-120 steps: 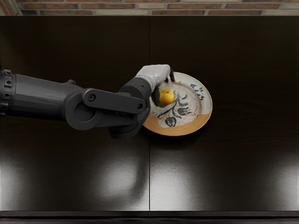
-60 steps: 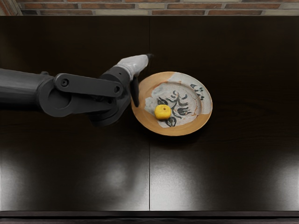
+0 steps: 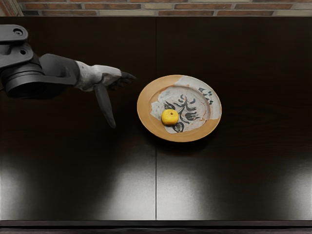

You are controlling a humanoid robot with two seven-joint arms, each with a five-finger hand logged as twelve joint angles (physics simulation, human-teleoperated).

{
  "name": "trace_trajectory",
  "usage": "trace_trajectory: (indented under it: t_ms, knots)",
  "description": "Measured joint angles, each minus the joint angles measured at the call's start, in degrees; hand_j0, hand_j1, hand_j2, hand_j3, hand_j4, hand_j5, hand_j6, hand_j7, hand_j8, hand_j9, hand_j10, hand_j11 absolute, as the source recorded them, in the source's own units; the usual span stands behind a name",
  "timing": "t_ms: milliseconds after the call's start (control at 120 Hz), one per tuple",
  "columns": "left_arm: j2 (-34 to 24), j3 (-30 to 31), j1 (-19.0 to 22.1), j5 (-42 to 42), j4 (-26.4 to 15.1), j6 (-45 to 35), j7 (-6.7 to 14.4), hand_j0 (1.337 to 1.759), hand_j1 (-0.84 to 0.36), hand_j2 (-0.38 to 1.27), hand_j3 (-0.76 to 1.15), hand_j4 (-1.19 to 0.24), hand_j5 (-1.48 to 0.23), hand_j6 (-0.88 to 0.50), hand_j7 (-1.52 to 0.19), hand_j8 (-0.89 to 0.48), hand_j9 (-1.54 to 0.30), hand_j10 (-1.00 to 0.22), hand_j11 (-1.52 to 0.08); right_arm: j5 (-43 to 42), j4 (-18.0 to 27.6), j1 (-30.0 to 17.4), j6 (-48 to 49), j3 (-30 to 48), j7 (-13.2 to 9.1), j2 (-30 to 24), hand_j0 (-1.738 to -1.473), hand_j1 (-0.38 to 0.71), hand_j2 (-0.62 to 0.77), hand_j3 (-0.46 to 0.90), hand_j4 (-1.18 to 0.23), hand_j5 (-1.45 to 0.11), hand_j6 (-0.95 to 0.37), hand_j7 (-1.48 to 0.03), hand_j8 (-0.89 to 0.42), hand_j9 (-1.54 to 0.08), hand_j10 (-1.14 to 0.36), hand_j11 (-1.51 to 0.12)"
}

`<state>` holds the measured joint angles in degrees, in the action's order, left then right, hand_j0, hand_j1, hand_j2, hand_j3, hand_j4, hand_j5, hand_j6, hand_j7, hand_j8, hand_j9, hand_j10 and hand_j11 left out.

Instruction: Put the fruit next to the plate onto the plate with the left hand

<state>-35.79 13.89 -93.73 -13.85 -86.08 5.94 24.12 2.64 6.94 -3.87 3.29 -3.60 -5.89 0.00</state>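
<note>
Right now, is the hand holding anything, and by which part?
Nothing is held. The left hand is open and hangs over the table, left of the plate and apart from it. The fruit lies on the plate.

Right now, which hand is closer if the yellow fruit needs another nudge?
Left. The left hand, fingers open and empty, hovers beside the plate where the fruit sits. The right arm is out of view.

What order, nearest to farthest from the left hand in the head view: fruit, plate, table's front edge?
1. Plate, rim just right of the left hand.
2. Fruit, mid-plate.
3. Table's front edge, bottom of view.
</note>
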Motion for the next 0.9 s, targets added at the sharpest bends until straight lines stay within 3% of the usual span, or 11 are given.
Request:
trace_trajectory:
  t_ms: [92, 258, 542, 900]
  knots:
    - [-1.01, -1.88, 1.49, 2.56, -0.08, 4.91, -0.83, 1.658, 0.35, 0.00, 0.00, 0.00, 0.00, 0.00, 0.00, 0.00, 0.00, 0.00, 0.00, 0.00, 0.00, 0.00, 0.00, 0.00, 0.00, 0.00, -1.658, -0.32, 0.00, 0.00, -0.02, -0.03, -0.02, -0.03, -0.02, -0.03, -0.02, -0.03]
    - [-8.12, -5.07, 4.22, 6.40, -0.06, 12.99, -2.58, 1.658, 0.35, 0.00, 0.00, 0.00, 0.00, 0.00, 0.00, 0.00, 0.00, 0.00, 0.00, 0.00, 0.00, 0.00, 0.00, 0.00, 0.00, 0.00, -1.658, -0.32, 0.00, 0.00, -0.02, -0.03, -0.02, -0.03, -0.02, -0.03, -0.02, -0.03]
    - [-11.46, -10.36, 10.29, 16.53, 2.60, 25.65, -3.16, 1.658, 0.35, 0.00, 0.00, 0.00, 0.00, 0.00, 0.00, 0.00, 0.00, 0.00, 0.00, 0.00, 0.00, 0.00, 0.00, 0.00, 0.00, 0.00, -1.658, -0.32, 0.00, 0.00, -0.02, -0.03, -0.02, -0.03, -0.02, -0.03, -0.02, -0.03]
    - [-13.66, -13.10, 14.43, 21.95, 9.58, 28.97, -3.20, 1.658, 0.35, 0.00, 0.00, 0.00, 0.00, 0.00, 0.00, 0.00, 0.00, 0.00, 0.00, 0.00, 0.00, 0.00, -0.01, 0.00, 0.00, 0.00, -1.658, -0.32, 0.00, 0.00, -0.02, -0.03, -0.02, -0.03, -0.02, -0.03, -0.02, -0.03]
